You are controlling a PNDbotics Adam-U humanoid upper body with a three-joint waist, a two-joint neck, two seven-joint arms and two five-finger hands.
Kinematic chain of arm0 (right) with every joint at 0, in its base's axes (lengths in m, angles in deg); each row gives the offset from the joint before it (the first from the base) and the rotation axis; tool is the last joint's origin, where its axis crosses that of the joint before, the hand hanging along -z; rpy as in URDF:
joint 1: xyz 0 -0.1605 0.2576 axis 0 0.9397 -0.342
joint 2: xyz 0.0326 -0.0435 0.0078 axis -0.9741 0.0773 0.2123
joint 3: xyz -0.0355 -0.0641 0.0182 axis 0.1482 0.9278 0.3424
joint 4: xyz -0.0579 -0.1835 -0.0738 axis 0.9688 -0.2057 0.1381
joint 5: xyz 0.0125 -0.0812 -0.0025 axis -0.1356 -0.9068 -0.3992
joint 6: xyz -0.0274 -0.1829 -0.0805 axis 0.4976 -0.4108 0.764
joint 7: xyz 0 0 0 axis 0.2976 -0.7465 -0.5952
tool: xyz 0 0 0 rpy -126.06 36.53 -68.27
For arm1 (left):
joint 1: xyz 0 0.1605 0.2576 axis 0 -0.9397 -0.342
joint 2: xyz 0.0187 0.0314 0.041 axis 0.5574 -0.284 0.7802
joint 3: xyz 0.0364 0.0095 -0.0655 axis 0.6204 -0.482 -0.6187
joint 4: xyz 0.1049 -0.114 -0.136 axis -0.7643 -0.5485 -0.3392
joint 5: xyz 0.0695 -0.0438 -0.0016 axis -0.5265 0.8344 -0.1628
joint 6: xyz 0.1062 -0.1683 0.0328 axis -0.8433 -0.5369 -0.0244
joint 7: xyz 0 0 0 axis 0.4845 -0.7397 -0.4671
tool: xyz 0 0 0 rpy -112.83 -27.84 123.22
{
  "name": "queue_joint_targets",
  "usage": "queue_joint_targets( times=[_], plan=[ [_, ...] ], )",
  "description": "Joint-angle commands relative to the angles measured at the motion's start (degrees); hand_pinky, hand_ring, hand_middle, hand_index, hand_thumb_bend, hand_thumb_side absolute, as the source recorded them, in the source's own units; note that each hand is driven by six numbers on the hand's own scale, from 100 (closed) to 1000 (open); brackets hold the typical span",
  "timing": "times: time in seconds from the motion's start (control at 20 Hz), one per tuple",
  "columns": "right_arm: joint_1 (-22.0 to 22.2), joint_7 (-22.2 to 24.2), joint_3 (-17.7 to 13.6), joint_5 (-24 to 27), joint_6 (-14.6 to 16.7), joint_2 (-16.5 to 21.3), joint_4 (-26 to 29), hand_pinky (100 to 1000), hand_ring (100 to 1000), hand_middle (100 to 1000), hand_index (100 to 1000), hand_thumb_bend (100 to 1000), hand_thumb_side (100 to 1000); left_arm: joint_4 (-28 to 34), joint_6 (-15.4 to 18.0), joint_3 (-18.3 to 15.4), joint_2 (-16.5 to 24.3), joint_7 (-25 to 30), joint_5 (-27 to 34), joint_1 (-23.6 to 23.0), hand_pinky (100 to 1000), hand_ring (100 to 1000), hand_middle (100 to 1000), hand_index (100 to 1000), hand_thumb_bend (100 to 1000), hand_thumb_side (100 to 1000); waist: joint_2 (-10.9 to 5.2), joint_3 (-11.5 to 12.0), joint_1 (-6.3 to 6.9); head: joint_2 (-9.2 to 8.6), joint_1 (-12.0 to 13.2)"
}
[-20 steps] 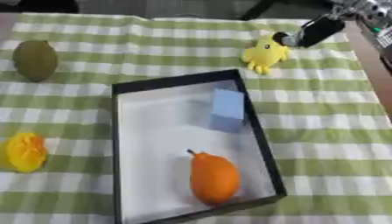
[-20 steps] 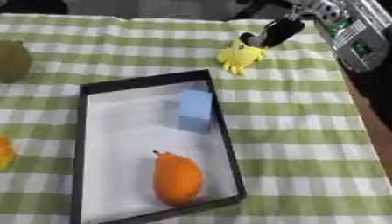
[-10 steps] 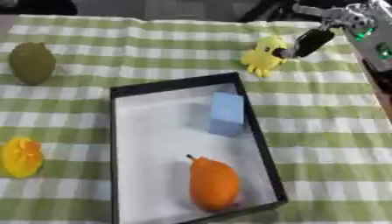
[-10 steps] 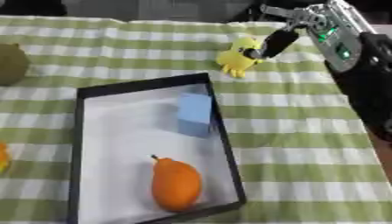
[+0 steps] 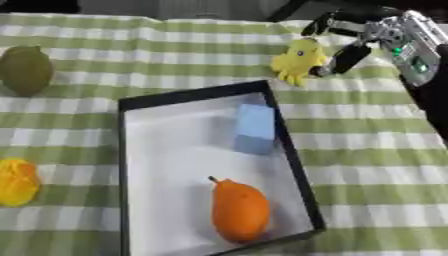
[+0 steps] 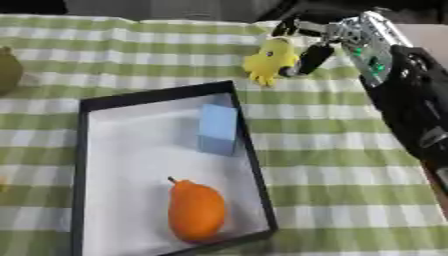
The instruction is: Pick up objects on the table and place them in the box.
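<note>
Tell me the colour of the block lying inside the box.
Light blue block, clearest in the left eye view.

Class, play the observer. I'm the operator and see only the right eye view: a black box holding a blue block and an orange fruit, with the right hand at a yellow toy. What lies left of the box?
Observer: A yellow object lies on the checked cloth left of the box, level with its nearer half. Your view cuts it off.
Operator: And the dark shape at my left edge?
Observer: That is an olive-green fruit, seen whole here. It lies apart from the box, out past its far left corner.
</note>
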Motion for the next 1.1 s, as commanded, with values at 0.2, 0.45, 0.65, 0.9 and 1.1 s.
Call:
queue_joint_targets(
  times=[0.2,0.45,0.65,0.9,1.1],
  plan=[
    [-0.82,-3.45,-1.25,-0.78,-0.16,0.26,-0.82,884,879,845,887,407,224,1.29,-0.11,0.03,1.33,0.28,0.16,1.01,844,855,811,795,120,772,0.64,0.55,-0.64,-1.31,-0.77],
    [-0.68,-6.38,-1.49,-1.71,-1.14,-0.44,-1.92,876,867,822,874,399,218,1.27,-0.24,0.26,1.2,0.49,0.3,1.27,844,855,811,794,120,775,1.29,1.24,-0.84,-1.92,-1.08],
    [-0.68,-8.43,-1.74,-1.74,-2.18,-0.74,-2.52,860,828,732,807,368,192,1.23,-0.31,0.29,1.19,0.56,0.32,1.11,845,855,811,794,120,776,1.37,1.29,-0.92,-1.64,-0.97],
    [-1.37,-7.82,-1.66,-0.98,-2.58,-0.37,-2.29,849,800,691,765,278,115,1.07,-0.35,0.25,1.33,0.54,0.22,0.49,845,856,811,794,120,776,0.77,0.58,-0.81,-0.65,-0.39],
    [-1.91,-6.93,-1.68,-0.11,-2.86,0.09,-1.84,847,795,687,760,225,100,0.97,-0.34,0.21,1.53,0.53,0.13,0.04,845,856,811,794,119,774,0.07,0.06,-0.75,-0.03,-0.21]
  ],
)
